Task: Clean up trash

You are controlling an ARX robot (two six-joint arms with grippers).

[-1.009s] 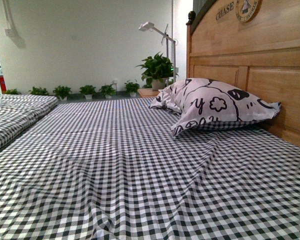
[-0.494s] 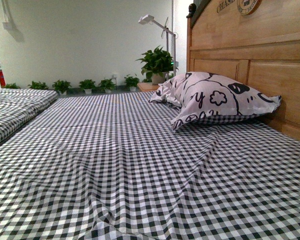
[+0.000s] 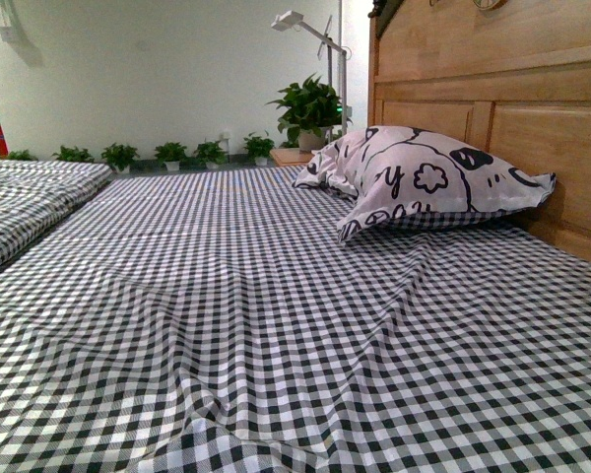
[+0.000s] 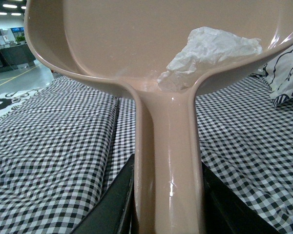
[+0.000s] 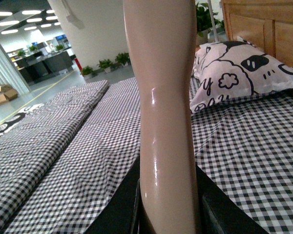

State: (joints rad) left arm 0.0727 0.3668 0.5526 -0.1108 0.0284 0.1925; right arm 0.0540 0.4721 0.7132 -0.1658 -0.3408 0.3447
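A: What fills the front view?
B: The bed under its black-and-white checked sheet, wooden headboard at two o'clock, and the printed pillow against it.

A: The arms?
B: Neither shows there. The left gripper is clenched on the handle of the pinkish dustpan. The right gripper grasps a second pinkish handle, upright; its far end is cut off.

A: The trash?
B: The trash, crumpled white paper, lies inside the dustpan's scoop, just above the handle joint.
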